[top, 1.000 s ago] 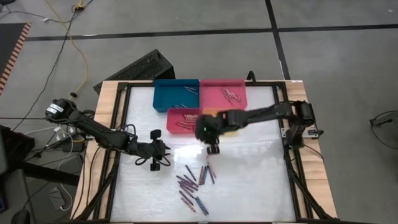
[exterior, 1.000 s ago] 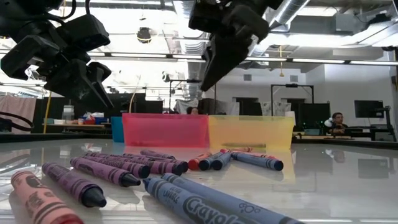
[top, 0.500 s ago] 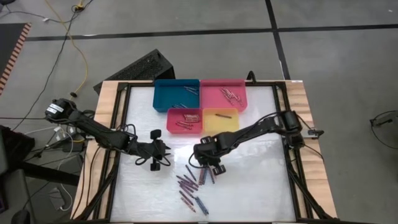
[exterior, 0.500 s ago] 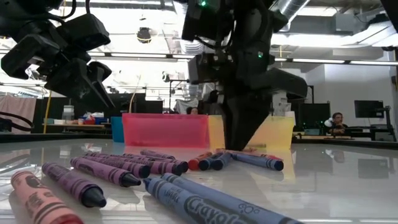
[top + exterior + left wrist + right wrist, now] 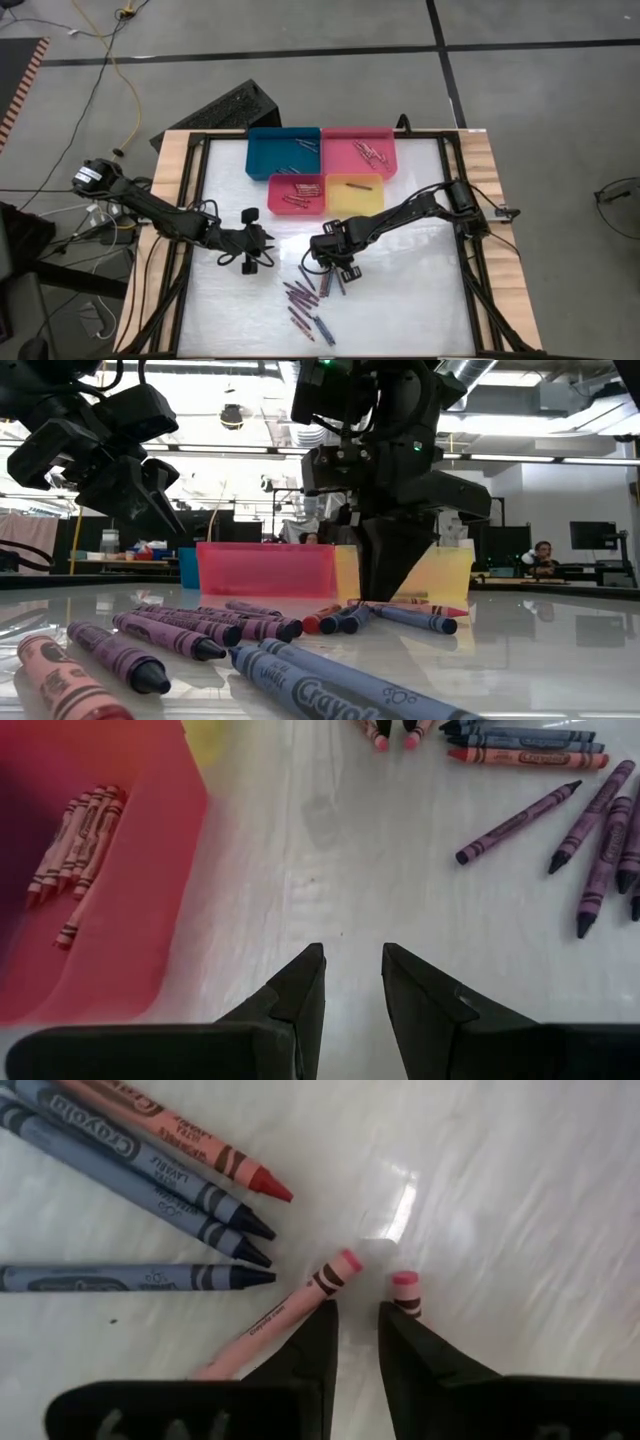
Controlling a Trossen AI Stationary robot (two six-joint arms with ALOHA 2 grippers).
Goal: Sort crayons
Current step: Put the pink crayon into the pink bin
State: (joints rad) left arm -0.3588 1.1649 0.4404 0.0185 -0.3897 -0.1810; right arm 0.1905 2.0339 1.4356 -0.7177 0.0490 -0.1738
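Your right gripper (image 5: 340,268) sits low over the bench (image 5: 400,300), at the twelve o'clock edge of the loose crayons (image 5: 310,300). Your left gripper (image 5: 262,252) waits at nine o'clock from it. Four trays (image 5: 320,170) lie toward twelve o'clock.

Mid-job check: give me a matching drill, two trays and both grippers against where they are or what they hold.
1 blue tray
2 yellow tray
3 left gripper
4 right gripper

a low at two pink crayons
b holds one crayon
c over bare table
d top-left of the tray group in the high view

Pairs: 1-d; 2-b; 3-c; 4-a
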